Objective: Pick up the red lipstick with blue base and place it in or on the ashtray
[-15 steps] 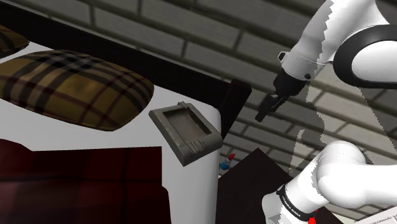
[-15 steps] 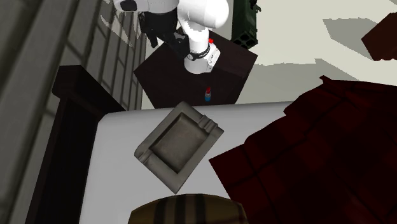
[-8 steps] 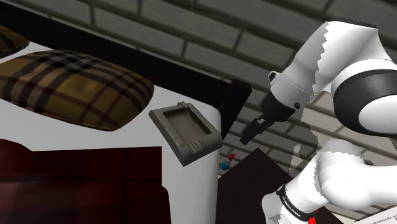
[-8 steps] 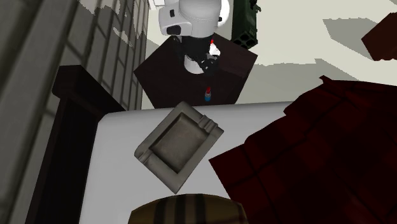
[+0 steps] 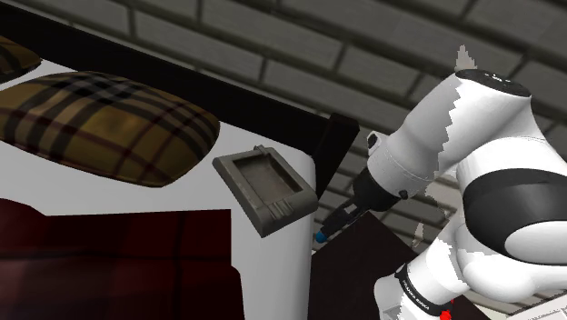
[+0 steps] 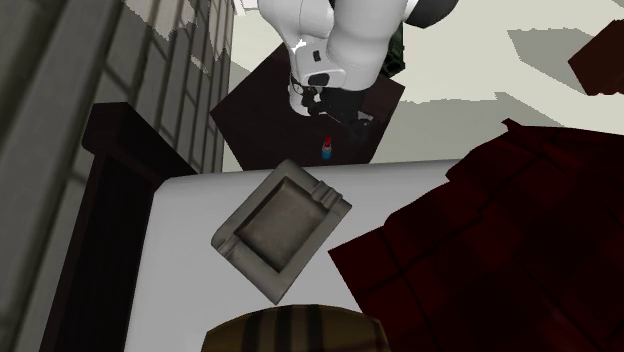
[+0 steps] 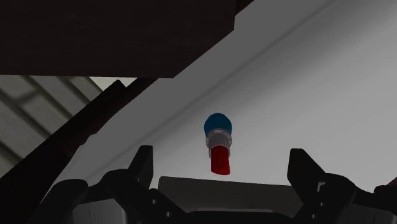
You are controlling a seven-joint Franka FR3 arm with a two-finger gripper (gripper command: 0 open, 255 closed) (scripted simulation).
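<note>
**Brick wall, white bed, gripper low by the lipstick**

Grey brick wall [image 5: 273, 45] at the back, white bed [image 5: 269, 273] in front. In the shoulder view the black gripper [image 5: 329, 223] hangs low off the bed's corner, over the dark stand [image 5: 363, 255]. Just under its tip there's a speck of blue: the lipstick [image 5: 319, 236]. Near the gripper but higher, up on the mattress, sits the grey ashtray [image 5: 265, 188]. A plaid pillow [image 5: 100, 127] and a dark red blanket [image 5: 109, 264] lie farther off beyond it.

Over to the second exterior view. The lipstick shows red and blue on the stand's edge, close to the arm's hand. The ashtray is on the bed past it, apart from both.

Now the wrist view. The fingers [image 7: 143, 167] are spread wide with nothing in them. The lipstick is dead ahead between the two, touching neither, red end toward the gripper, blue end away.
</note>
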